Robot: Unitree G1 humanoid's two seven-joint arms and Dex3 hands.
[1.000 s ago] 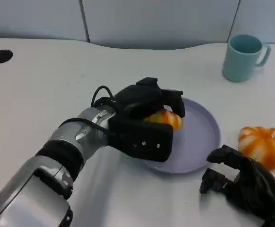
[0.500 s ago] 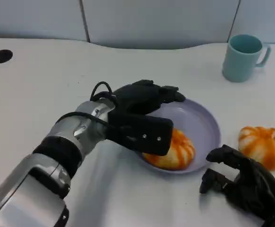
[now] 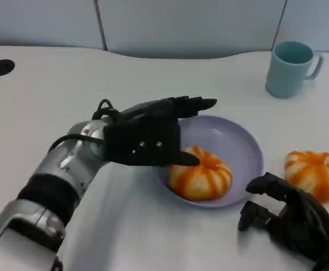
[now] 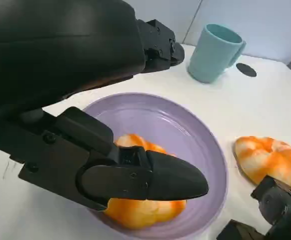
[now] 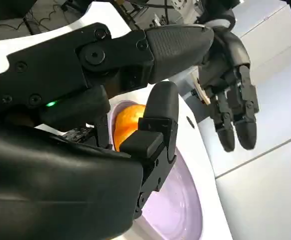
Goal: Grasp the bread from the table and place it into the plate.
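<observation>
One orange-and-white striped bread (image 3: 201, 175) lies in the front half of the lilac plate (image 3: 238, 141), free of any grip. My left hand (image 3: 147, 135) hovers over the plate's left rim with its fingers stretched out and apart, holding nothing. In the left wrist view the thumb (image 4: 145, 180) hangs just above the bread (image 4: 135, 212) inside the plate (image 4: 185, 130). A second striped bread (image 3: 317, 172) sits on the table to the right of the plate. My right hand (image 3: 291, 223) rests near the front edge, fingers loosely bent, with nothing in it.
A pale teal mug (image 3: 290, 68) stands at the back right, beyond the plate. Dark round holes mark the tabletop at the far left (image 3: 1, 66) and the far right edge. The white table stretches bare to the left and behind the plate.
My left hand let go of the bread, which dropped into the front of the plate. The hand then spread its fingers and rose. The right hand stayed still.
</observation>
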